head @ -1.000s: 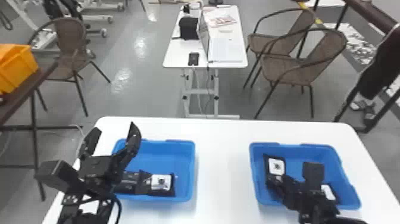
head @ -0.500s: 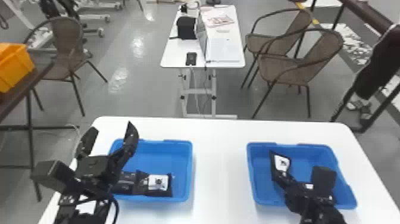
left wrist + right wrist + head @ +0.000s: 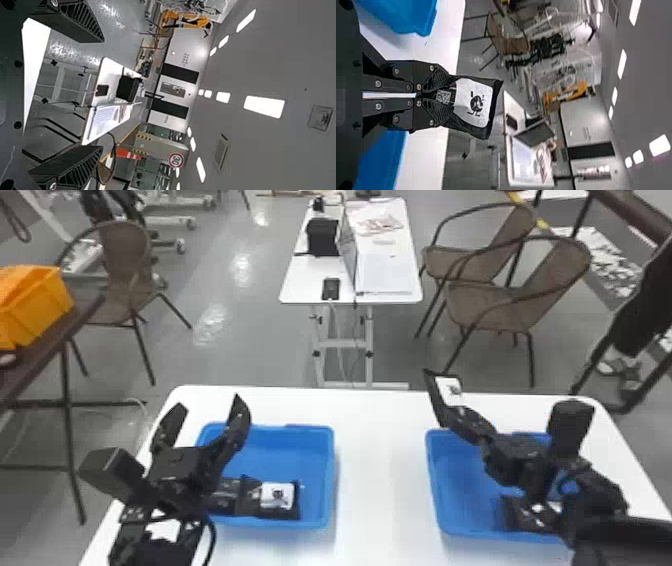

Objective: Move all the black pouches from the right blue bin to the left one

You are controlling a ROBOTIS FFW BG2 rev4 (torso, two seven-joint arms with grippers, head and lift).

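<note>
In the head view my right gripper (image 3: 462, 420) is raised over the far left corner of the right blue bin (image 3: 435, 485), shut on a black pouch (image 3: 436, 395) with a white label. The right wrist view has the gripper (image 3: 437, 95) pinching one end of that pouch (image 3: 494, 107). Another black pouch (image 3: 530, 512) lies at the near side of the right bin, partly behind the arm. My left gripper (image 3: 207, 420) stands open above the left blue bin (image 3: 327, 470), which holds black pouches (image 3: 295, 510) along its near side. In the left wrist view the gripper (image 3: 99, 95) has nothing between its fingers.
Both bins sit on a white table (image 3: 382, 470), with a stretch of tabletop between them. Beyond it are a smaller white table (image 3: 305, 282) with a laptop, and brown chairs (image 3: 500, 302). An orange crate (image 3: 37, 307) is at the far left.
My right gripper has lifted the pouch up out of the right bin and swung it toward the far left corner. The left arm has stayed still.
</note>
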